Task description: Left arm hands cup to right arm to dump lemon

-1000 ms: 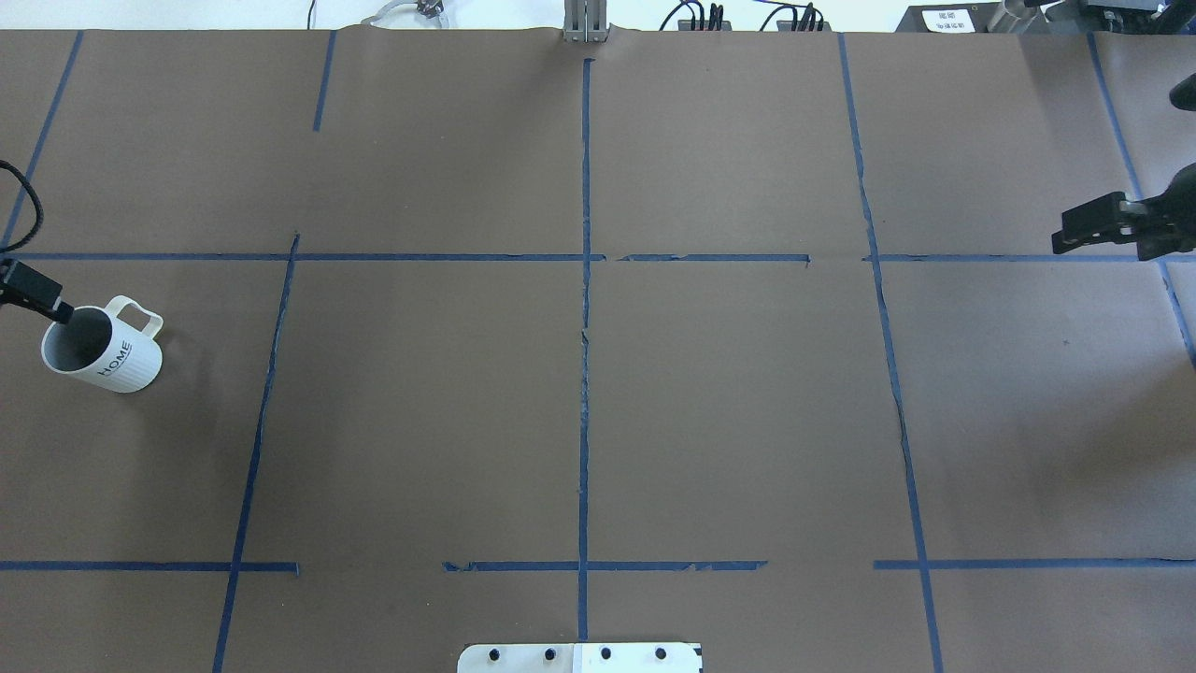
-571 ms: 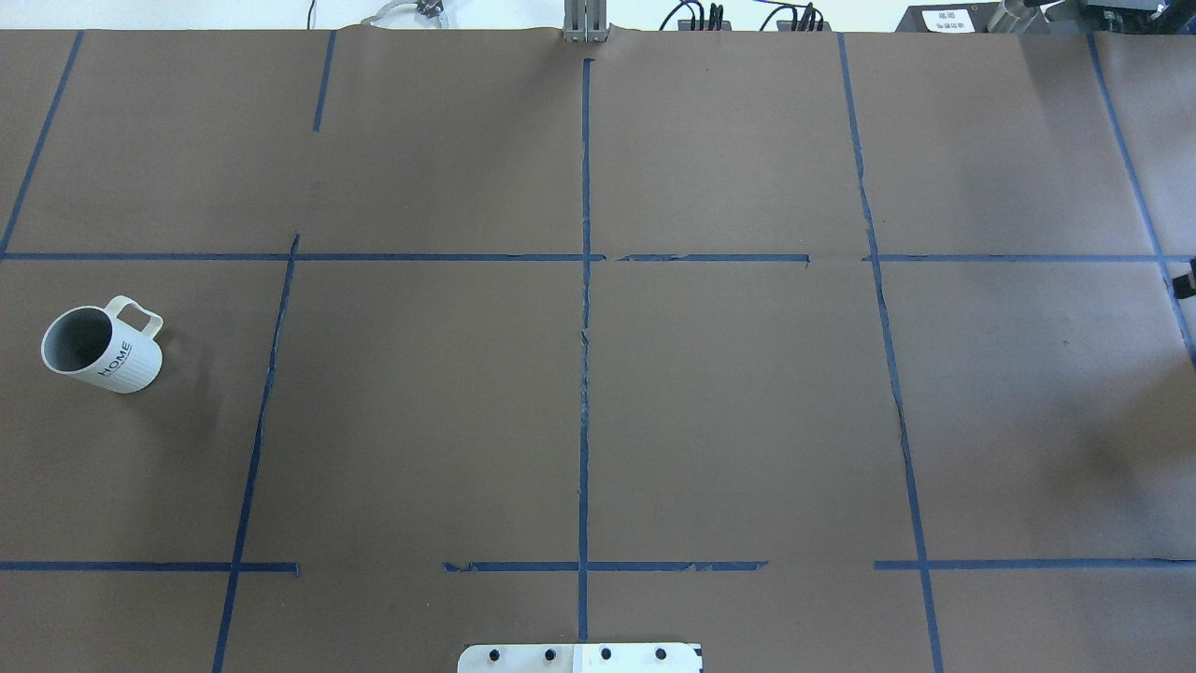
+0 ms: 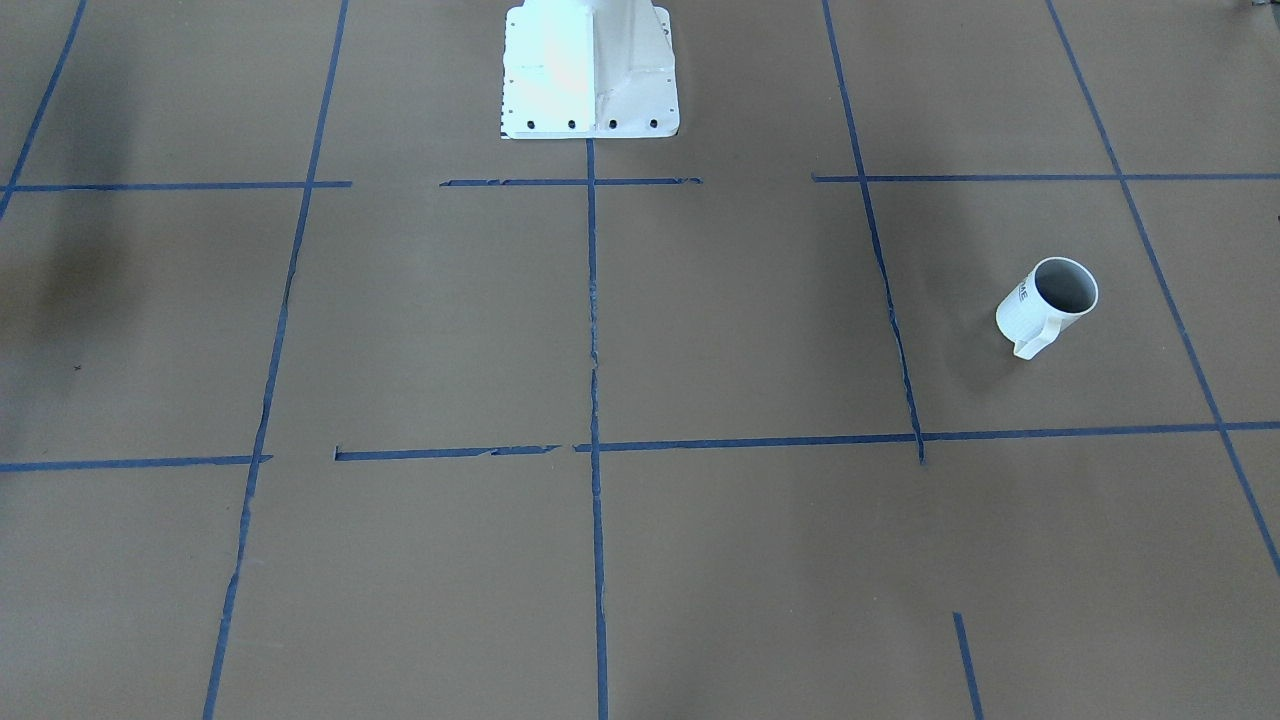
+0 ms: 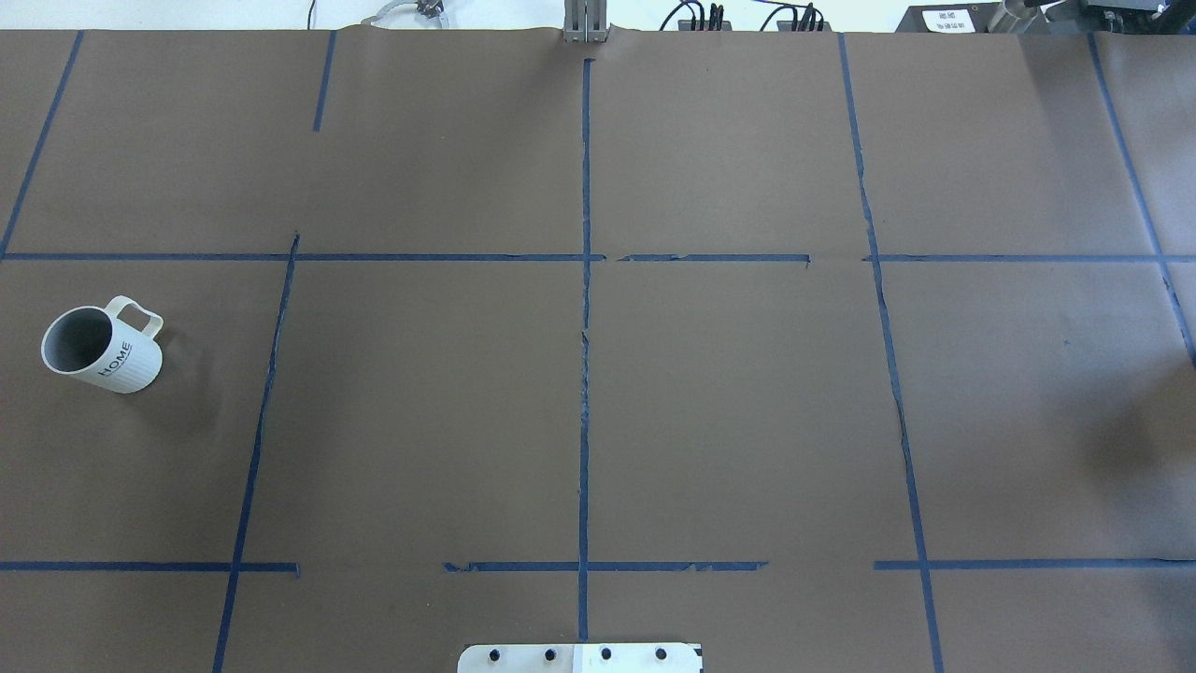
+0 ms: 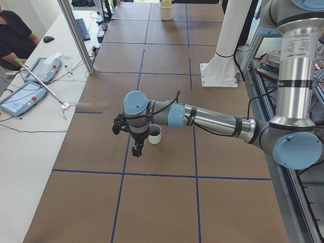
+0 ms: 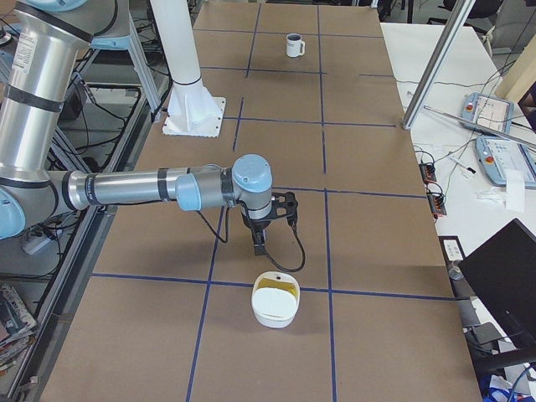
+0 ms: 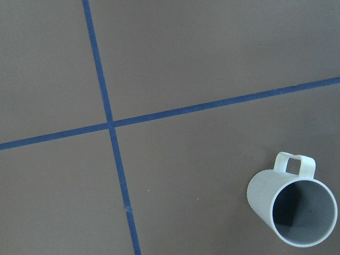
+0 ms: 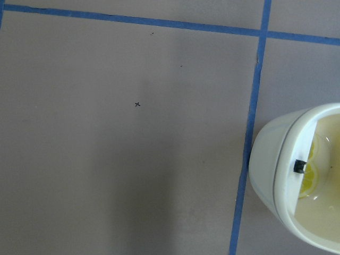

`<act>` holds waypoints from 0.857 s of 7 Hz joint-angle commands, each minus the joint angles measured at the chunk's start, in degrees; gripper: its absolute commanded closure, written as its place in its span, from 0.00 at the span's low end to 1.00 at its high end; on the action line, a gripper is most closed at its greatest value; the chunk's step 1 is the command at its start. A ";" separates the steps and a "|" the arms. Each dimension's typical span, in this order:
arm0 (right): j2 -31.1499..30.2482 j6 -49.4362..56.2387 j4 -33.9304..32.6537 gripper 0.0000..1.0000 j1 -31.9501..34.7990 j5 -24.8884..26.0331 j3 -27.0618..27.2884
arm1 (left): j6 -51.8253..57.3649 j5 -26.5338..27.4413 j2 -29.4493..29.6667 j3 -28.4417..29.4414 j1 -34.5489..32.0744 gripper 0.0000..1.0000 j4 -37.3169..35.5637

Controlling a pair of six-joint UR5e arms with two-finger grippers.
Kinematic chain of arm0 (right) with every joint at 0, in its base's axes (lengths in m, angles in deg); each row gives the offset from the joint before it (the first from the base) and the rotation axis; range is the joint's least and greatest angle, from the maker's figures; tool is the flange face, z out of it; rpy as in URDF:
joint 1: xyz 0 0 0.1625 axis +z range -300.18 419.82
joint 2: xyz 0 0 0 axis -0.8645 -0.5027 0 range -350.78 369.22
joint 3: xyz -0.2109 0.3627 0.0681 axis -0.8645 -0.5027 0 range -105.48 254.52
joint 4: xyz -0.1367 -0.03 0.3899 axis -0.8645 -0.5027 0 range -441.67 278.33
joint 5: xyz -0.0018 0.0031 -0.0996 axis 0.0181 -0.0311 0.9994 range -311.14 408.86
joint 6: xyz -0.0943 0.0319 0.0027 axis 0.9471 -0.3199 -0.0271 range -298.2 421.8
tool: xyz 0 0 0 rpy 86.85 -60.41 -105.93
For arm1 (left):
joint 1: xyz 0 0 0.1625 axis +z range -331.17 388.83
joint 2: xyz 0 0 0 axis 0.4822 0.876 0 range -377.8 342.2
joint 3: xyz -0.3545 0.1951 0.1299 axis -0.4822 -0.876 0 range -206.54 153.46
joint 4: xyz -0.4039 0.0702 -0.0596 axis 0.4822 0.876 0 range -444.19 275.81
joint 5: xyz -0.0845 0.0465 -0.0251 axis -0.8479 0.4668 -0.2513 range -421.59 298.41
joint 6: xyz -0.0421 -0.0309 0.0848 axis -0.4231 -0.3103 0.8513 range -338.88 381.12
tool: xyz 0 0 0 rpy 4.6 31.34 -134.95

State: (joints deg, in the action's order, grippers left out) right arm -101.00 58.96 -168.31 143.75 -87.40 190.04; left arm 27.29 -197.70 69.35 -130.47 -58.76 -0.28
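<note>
The white ribbed cup marked "HOME" stands upright on the table's left part, its handle pointing away from the robot. It also shows in the front view, the left wrist view and far off in the right side view. Its grey inside looks empty. In the left side view the left gripper hangs just beside the cup; it is open. The right gripper hangs near a white bowl; it is open. Yellow lemon lies in that bowl.
The table is brown paper with a blue tape grid. The robot's white base stands at the near middle edge. The white bowl's rim sits at the table's right end. Operators' desk with tablets lies beyond the far edge.
Both grippers have left the overhead view: the left one drew back from the cup's rim off the left edge, the right one off the right edge. The cup has not moved.
</note>
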 commanded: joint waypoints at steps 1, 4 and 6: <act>-1.13 2.23 -1.00 0.00 2.20 -0.49 -0.13 | 2.53 0.06 -2.16 0.13 -1.09 0.00 -0.58; -1.14 1.44 -0.99 0.00 2.20 -0.49 -1.26 | 2.61 0.67 -4.36 -0.66 -1.09 0.00 0.55; -1.14 1.87 -1.08 0.00 2.20 -0.49 -1.53 | 2.52 -0.03 -4.80 -0.23 -1.18 0.00 0.56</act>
State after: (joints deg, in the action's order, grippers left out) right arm -102.10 60.56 -169.33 145.91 -87.89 188.73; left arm 29.85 -197.46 64.85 -130.78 -59.88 0.22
